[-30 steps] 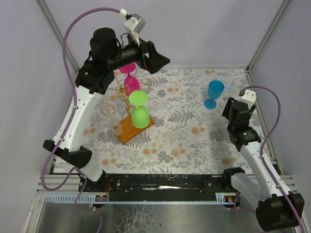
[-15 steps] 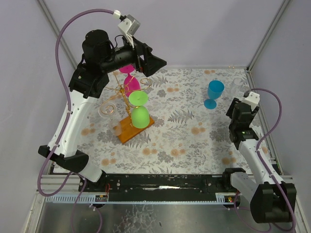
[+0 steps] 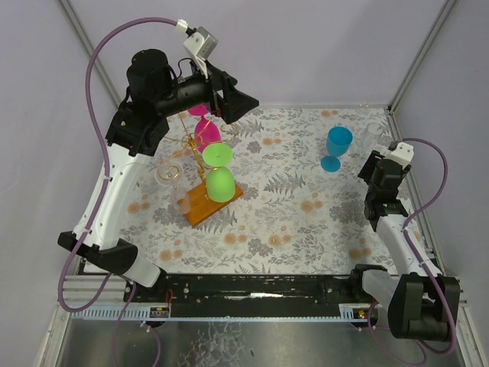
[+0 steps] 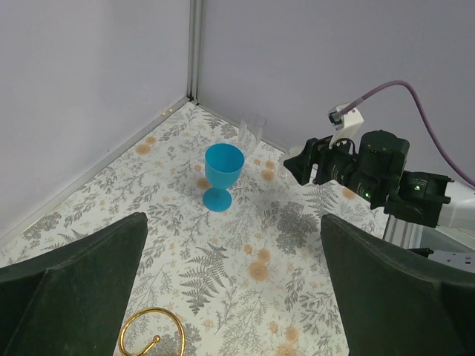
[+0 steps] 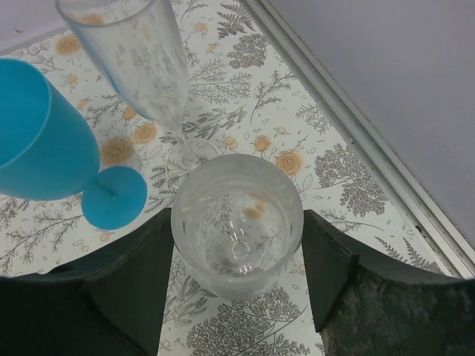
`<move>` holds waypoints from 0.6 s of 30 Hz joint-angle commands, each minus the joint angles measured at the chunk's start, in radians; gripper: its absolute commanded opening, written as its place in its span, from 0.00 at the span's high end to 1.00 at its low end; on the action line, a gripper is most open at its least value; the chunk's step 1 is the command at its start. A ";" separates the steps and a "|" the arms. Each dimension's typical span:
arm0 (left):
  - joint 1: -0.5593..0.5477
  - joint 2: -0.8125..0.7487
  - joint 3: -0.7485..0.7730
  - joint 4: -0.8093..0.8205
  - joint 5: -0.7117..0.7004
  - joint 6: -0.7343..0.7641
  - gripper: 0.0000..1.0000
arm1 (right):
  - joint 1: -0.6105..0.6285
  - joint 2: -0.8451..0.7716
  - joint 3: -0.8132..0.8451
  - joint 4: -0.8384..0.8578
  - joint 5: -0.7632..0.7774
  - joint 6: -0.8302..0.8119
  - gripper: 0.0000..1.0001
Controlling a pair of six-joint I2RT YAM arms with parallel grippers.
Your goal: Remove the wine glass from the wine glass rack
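- The right gripper (image 5: 236,256) is clamped on a clear wine glass (image 5: 237,219). Its dark fingers (image 5: 130,289) press against both sides of the round, see-through bowl, which sits rim up.
- Just ahead of that grip stands a tall clear flute (image 5: 141,59). Ahead and to the left is a smooth blue goblet (image 5: 41,141), its foot near the gripped bowl but apart from it.
- To the right of the right gripper, the flowered table cover (image 5: 245,111) ends at a pale rail (image 5: 356,141) below a plain wall (image 5: 386,52). Room is tight on that side and freer to the left.
- The left gripper (image 4: 234,230) hangs high with its jaws spread wide and open air around its fingers.
- Below it, near its left finger, curls a gold loop (image 4: 154,311) of the wine glass rack (image 3: 200,206), which is thin wire on a flat wooden base.
- A pink wine glass (image 3: 206,135) and a green wine glass (image 3: 220,185) hang upside down on the rack. They are below and behind the left gripper and well apart from the right one.
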 commanded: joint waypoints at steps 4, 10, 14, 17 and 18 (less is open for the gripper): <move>0.014 -0.028 -0.019 0.007 0.028 0.018 0.00 | -0.025 0.049 0.004 0.102 -0.057 0.023 0.60; 0.019 -0.041 -0.041 0.007 0.035 0.028 0.00 | -0.029 0.043 0.013 0.086 -0.049 0.019 0.14; 0.020 -0.037 -0.041 0.009 0.044 0.025 0.00 | -0.030 0.032 0.032 0.057 -0.050 0.005 0.01; 0.021 -0.033 -0.041 0.018 0.050 0.019 0.00 | -0.030 0.022 0.049 0.036 -0.060 -0.004 0.01; 0.021 -0.032 -0.040 0.020 0.051 0.017 0.00 | -0.030 0.015 0.057 0.031 -0.064 -0.005 0.01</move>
